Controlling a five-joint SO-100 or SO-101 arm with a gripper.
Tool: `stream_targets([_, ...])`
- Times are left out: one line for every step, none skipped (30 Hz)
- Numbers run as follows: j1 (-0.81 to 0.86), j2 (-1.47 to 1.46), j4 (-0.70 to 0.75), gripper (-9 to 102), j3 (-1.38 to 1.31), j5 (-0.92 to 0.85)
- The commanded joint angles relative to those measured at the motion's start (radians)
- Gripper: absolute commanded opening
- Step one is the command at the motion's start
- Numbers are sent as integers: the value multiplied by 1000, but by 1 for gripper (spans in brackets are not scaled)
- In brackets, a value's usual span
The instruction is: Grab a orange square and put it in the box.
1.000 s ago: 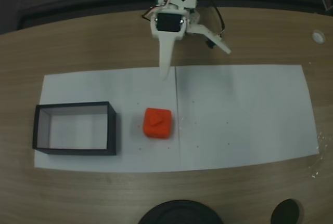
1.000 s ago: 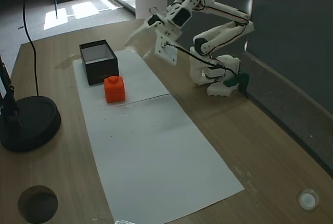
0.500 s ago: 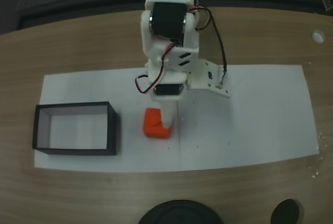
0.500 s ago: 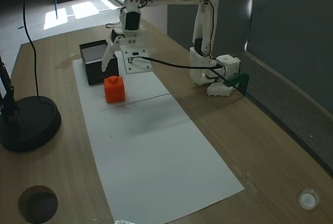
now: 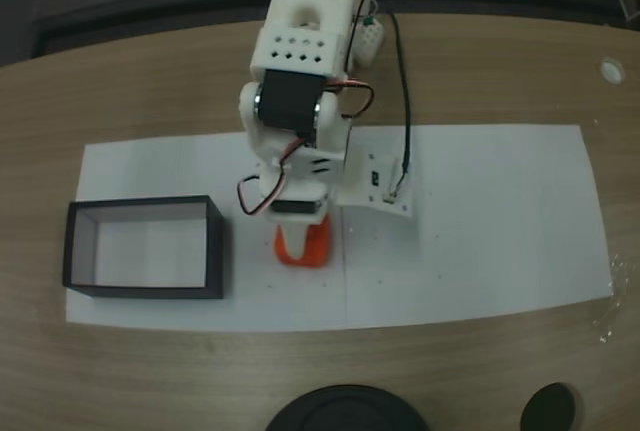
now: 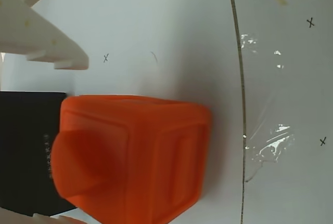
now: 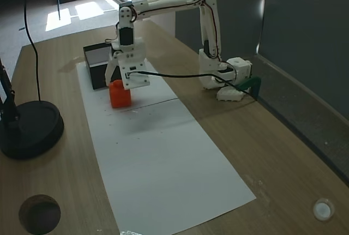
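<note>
On the wooden table [image 5: 120,371] lies a long white paper sheet [image 5: 480,231], and the task's things sit at its left part in a fixed view from above. The box [image 5: 143,248], black-walled and white inside, lies near the sheet's left edge with its long axis left to right. Just to its right, apart from it, stands the orange square [image 5: 303,247], resting flat on the sheet beside a thin dark line that crosses the paper. The white arm [image 5: 300,61] reaches out from the far edge of the table and covers the block's far half. A black cable [image 5: 405,101] hangs along the arm's right side.

In the wrist view the orange square [image 6: 130,156] lies between two white fingers [image 6: 41,42], one above it and one just showing at the bottom edge; the pincer [image 6: 54,141] is spread wide and holds nothing, with a clear gap between the upper finger and the block. The block's raised bump faces the camera, and the box's black wall [image 6: 26,151] is seen just behind it.

In another fixed view a black round lamp base [image 7: 27,128] stands left of the sheet, well apart from the block [image 7: 120,94]. The sheet to the block's right and near side is bare.
</note>
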Motion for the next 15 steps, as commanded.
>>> stream_targets([0, -3, -18, 29, -55, 5])
stream_targets([3, -15, -28, 29, -55, 8])
stream_targets([5, -29, -35, 29, -55, 8])
stream_targets([6, -43, -43, 29, -57, 8])
stream_targets([6, -55, -49, 29, -57, 8])
stream_targets([6, -67, -54, 29, -55, 8])
stream_targets([3, -80, -60, 29, -54, 8])
stream_targets([2, -92, -67, 29, -52, 5])
stream_targets([-2, -104, -74, 29, -51, 2])
stream_targets([-2, -115, -78, 28, -51, 0])
stream_targets([-2, -126, -80, 27, -55, -2])
stream_targets([-3, -135, -80, 24, -57, -2])
stream_targets([-3, -138, -80, 20, -57, -2])
stream_targets([-3, -140, -80, 15, -57, -2])
stream_targets([-3, -138, -80, 10, -58, -2])
